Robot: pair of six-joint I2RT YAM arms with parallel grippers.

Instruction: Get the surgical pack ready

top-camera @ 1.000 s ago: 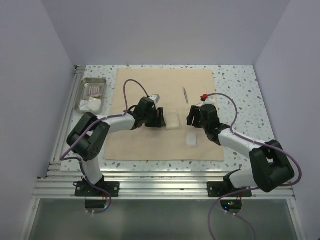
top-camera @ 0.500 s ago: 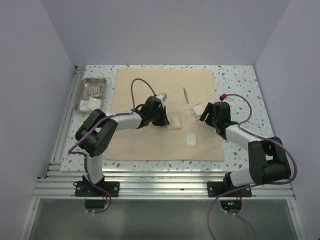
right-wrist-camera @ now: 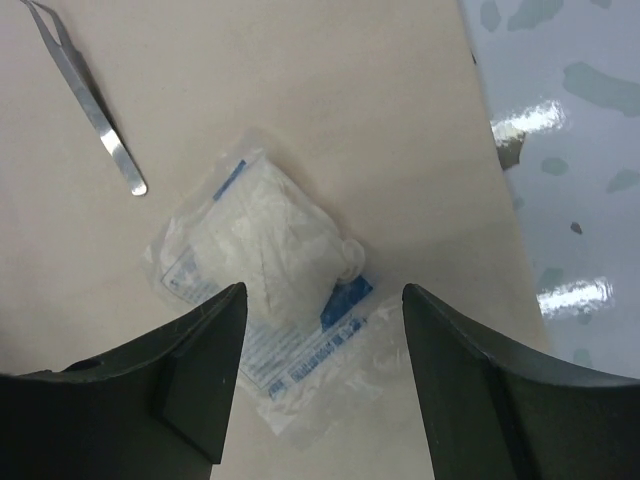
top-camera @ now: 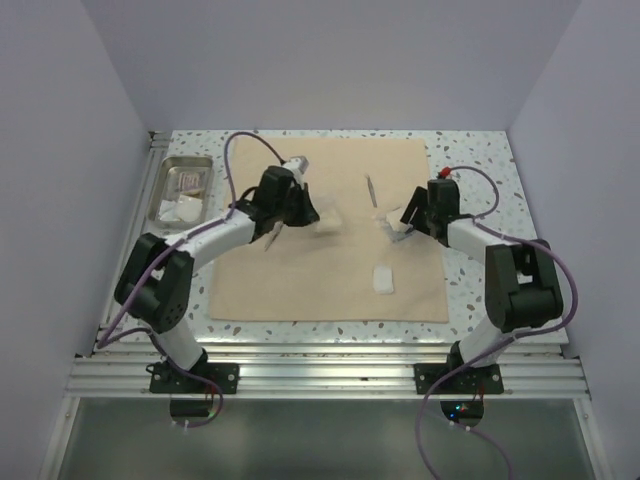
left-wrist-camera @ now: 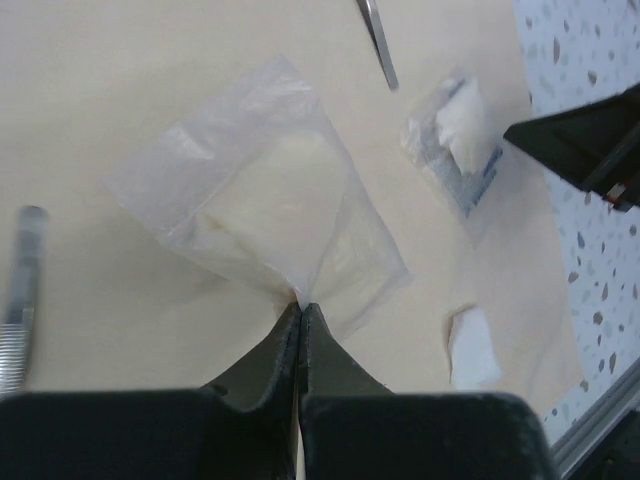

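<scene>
The surgical pack's tan cloth (top-camera: 300,275) lies spread flat on the table. Its small steel tray (top-camera: 167,180) stands off the cloth at the left with white packets in it. My left gripper (top-camera: 308,213) (left-wrist-camera: 300,306) is shut on the corner of a clear packet (top-camera: 326,221) (left-wrist-camera: 265,200) holding a white pad, above the cloth. My right gripper (top-camera: 404,226) (right-wrist-camera: 322,300) stands open just short of a blue-printed gauze packet (top-camera: 386,220) (right-wrist-camera: 270,260) lying on the cloth. Nothing is between its fingers.
Steel tweezers (top-camera: 371,188) (right-wrist-camera: 85,95) lie on the cloth behind the gauze packet. A small white packet (top-camera: 383,279) (left-wrist-camera: 470,345) lies nearer the front. A thin metal piece (left-wrist-camera: 25,280) shows at the left of the left wrist view. Speckled tabletop (right-wrist-camera: 570,150) borders the cloth's right edge.
My left gripper has shut on the clear packet and carried it back and to the left. My right gripper has swung out to the right and back, and now faces the gauze packet.
</scene>
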